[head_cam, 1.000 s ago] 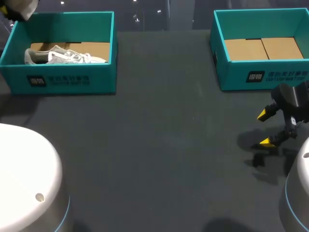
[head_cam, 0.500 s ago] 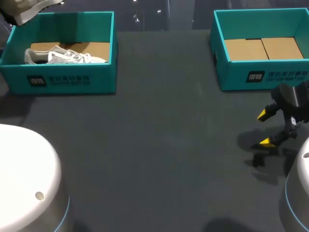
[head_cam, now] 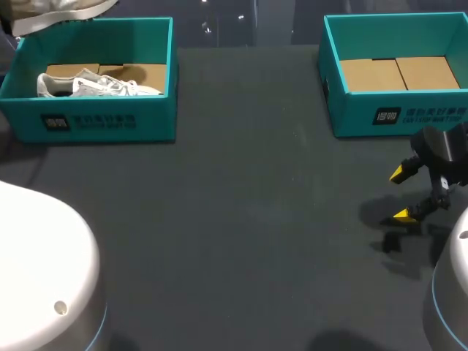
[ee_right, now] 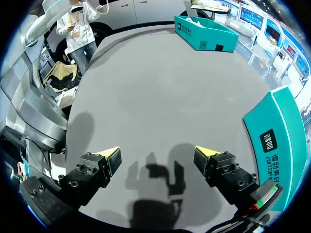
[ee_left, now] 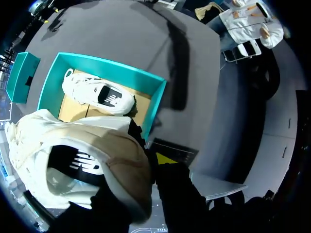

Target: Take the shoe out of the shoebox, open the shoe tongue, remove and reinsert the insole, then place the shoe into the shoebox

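While the left jaws are closed on the shoe (ee_left: 112, 145), up in the air above the left shoebox (head_cam: 95, 121), the right jaws hang wide open over the counter (head_cam: 241, 219). If that grip is loose, the shoe could slip and drop onto the other shoe (head_cam: 99, 84).

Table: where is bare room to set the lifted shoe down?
The table is bare between the left shoebox and the right shoebox, which holds nothing. Crowded: the left shoebox, with a white shoe inside, and around the right end effector.
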Available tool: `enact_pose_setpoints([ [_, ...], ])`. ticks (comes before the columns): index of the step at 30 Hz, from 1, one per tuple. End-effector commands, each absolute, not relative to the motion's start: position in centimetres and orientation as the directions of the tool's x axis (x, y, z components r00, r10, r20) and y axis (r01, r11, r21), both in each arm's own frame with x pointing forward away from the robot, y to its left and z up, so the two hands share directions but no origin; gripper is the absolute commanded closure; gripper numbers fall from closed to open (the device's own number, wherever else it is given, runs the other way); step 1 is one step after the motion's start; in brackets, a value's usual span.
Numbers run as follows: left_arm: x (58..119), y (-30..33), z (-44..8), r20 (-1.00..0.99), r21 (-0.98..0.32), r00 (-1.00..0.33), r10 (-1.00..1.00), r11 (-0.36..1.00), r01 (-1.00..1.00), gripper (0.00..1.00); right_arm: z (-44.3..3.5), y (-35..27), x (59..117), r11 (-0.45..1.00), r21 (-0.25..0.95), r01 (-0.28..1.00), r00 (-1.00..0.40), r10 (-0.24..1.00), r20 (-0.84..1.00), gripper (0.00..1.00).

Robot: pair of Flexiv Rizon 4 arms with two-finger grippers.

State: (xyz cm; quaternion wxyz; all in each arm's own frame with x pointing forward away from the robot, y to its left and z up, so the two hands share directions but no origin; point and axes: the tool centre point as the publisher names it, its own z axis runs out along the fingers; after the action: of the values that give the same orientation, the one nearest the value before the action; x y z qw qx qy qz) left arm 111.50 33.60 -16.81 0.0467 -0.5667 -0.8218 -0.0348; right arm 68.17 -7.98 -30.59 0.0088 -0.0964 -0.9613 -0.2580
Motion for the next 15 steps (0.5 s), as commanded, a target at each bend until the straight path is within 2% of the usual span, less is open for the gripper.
enact_pose_setpoints([
  [1,112.4,33.7,-17.2,0.144,0.049,-0.311,0.939,0.308,0.95,1.0,-30.6,-7.9,68.0,0.849,0.492,0.191,-0.981,0.183,0.065,0.0],
  [6,113.8,33.8,-18.1,0.134,0.093,-0.168,0.977,0.156,0.983,1.0,-30.6,-7.9,68.0,0.849,0.492,0.191,-0.981,0.183,0.065,0.0],
  [15,114.1,33.9,-18.1,0.13,0.117,-0.18,0.975,0.165,0.979,1.0,-30.6,-7.9,68.0,0.849,0.492,0.191,-0.981,0.183,0.065,0.0],
])
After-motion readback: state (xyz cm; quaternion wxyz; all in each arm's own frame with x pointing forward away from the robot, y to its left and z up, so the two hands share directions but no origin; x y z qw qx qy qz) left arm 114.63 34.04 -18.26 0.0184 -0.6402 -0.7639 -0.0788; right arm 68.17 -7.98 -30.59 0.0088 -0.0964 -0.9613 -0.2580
